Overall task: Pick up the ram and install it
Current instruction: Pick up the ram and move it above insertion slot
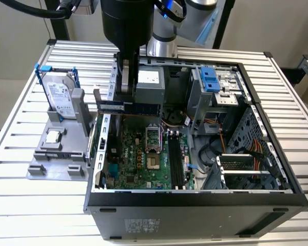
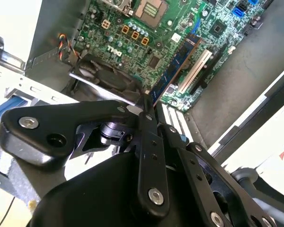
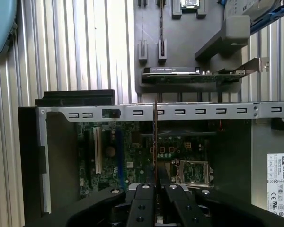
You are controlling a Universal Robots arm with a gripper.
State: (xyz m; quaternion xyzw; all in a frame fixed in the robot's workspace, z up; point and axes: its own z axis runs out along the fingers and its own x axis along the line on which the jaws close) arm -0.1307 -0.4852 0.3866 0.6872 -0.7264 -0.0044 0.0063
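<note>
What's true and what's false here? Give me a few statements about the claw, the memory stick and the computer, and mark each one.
1. The claw is shut on the memory stick. True.
2. The memory stick sits in a slot on the motherboard. False: the claw holds it in the air over the open case.
3. The hard drive stands upright in the grey holder, on the exterior view's left of the computer case. True.
4. The computer case has its side panel closed. False: it lies open, with the motherboard showing.
5. The processor chip lies inside the case. False: it rests on the grey holder outside it.
</note>
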